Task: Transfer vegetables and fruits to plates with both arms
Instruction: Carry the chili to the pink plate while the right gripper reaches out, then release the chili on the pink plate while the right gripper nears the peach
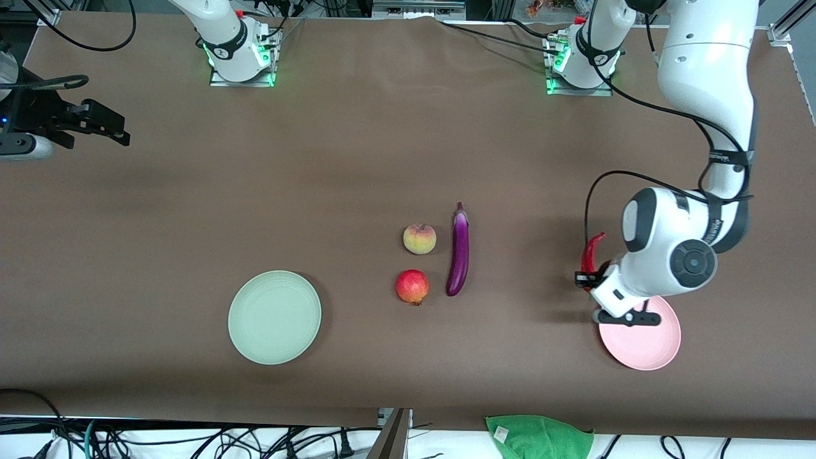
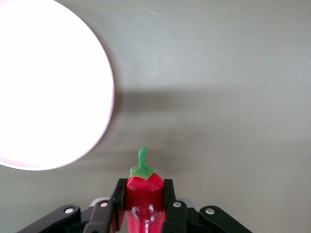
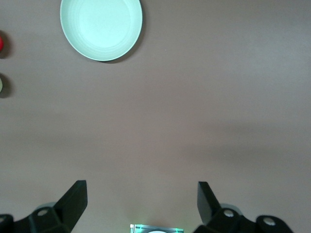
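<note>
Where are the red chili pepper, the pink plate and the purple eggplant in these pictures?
red chili pepper [image 2: 144,187]: left wrist view, on its red shoulder below the green stem.
pink plate [image 1: 644,350]: front view, on its bare inside toward the front rim.
purple eggplant [image 1: 458,255]: front view, on the middle of its body.

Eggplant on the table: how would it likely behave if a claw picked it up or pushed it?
The eggplant looks glossy, so probably slippery in a narrow pinch. It is long and slender, so gripped near one end it may tilt. Its rounded body lies flat; a sideways push would likely roll it toward the peach.
</note>
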Robot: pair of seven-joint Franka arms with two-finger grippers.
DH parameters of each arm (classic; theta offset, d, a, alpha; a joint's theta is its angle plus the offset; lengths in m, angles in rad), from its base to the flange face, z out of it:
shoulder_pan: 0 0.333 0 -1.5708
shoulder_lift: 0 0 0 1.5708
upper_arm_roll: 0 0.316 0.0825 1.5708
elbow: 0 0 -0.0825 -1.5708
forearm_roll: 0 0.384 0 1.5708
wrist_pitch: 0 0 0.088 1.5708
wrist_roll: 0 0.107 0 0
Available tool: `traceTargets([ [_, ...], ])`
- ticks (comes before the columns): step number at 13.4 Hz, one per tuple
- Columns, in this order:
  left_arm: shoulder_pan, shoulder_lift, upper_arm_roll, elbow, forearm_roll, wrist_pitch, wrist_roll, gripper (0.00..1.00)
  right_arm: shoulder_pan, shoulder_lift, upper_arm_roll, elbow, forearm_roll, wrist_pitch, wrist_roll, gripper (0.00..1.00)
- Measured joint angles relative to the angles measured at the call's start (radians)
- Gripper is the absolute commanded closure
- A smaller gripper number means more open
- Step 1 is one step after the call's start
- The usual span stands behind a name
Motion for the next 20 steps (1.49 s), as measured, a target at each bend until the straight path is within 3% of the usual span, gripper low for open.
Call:
traceTargets([
  [5,0.033,0.070,0.028,0.124,0.004,0.005,0.098,0.97,0.102,0.044,0.004,-0.001,0.013,0.003,0.001,0.00],
  [7,0.040,0.102,0.043,0.157,0.004,0.047,0.135,0.94,0.188,0.116,0.007,-0.002,0.013,0.033,0.001,0.00],
  [11,0.045,0.157,0.043,0.174,0.004,0.183,0.162,0.93,0.342,0.305,0.010,0.002,0.013,0.228,0.010,0.00],
  [15,0.053,0.181,0.046,0.185,0.004,0.209,0.222,0.82,0.452,0.475,0.010,0.036,0.012,0.426,0.018,0.00],
  [18,0.066,0.186,0.046,0.186,0.004,0.232,0.237,0.74,0.488,0.548,0.009,0.086,0.007,0.437,0.034,0.00],
  [20,0.069,0.192,0.046,0.186,0.004,0.245,0.239,0.72,0.507,0.561,0.009,0.106,0.007,0.454,0.159,0.00],
])
